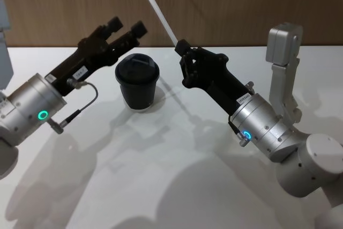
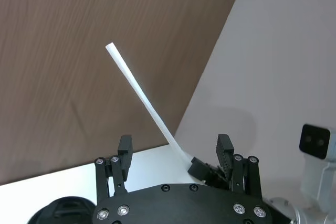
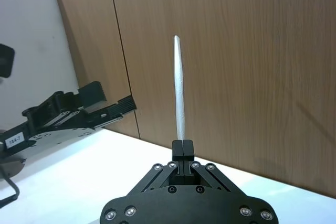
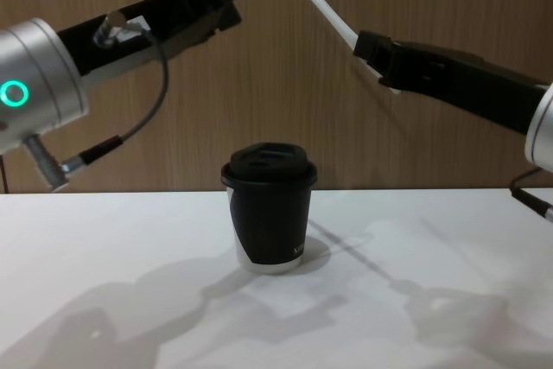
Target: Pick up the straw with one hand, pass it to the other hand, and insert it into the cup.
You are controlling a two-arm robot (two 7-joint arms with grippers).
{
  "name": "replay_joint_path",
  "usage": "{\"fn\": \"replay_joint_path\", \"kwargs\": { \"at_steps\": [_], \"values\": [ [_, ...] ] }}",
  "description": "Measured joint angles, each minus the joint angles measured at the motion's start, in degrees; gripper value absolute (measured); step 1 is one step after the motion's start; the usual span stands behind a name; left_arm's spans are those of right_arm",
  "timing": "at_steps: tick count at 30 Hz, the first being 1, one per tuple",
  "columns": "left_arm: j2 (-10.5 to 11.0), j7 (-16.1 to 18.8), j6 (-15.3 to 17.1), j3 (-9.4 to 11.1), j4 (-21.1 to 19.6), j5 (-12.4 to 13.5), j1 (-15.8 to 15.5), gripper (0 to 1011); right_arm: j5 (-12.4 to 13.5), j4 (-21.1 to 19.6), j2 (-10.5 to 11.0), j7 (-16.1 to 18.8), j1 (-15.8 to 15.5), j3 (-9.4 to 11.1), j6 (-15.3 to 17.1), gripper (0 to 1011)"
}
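Observation:
My right gripper is shut on the lower end of the thin white straw and holds it slanting up in the air, behind and above the cup. The right wrist view has the straw standing straight out of the closed fingertips. My left gripper is open and raised behind the cup's left side. From its wrist, the straw runs across the gap between the open fingers, untouched by them. The black lidded cup stands upright on the table, below both grippers.
The white table lies bare around the cup, with only shadows on it. A brown wood-panel wall closes the back. A white upright part of the right arm rises at the far right.

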Motion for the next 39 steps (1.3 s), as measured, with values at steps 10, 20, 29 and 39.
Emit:
{"fn": "replay_joint_path", "kwargs": {
  "at_steps": [10, 20, 29, 39],
  "values": [
    [-3.02, -1.88, 2.23, 0.97, 5.61, -4.91, -3.97, 1000, 0.0, 0.0, 0.01, 0.0, 0.0, 0.01, 0.01, 0],
    [-5.14, -2.57, 3.77, 1.63, 9.81, -8.02, -6.78, 1000, 0.0, 0.0, 0.01, 0.0, 0.0, 0.01, 0.01, 0],
    [-7.08, -3.09, 5.06, 2.24, 13.65, -10.69, -9.28, 1000, -0.01, 0.0, 0.01, 0.0, -0.01, 0.01, 0.01, 0],
    [-8.09, -3.75, 5.69, 2.9, 16.16, -12.21, -11.02, 1000, -0.01, 0.0, 0.01, 0.0, 0.0, 0.0, 0.01, 0]
  ]
}}
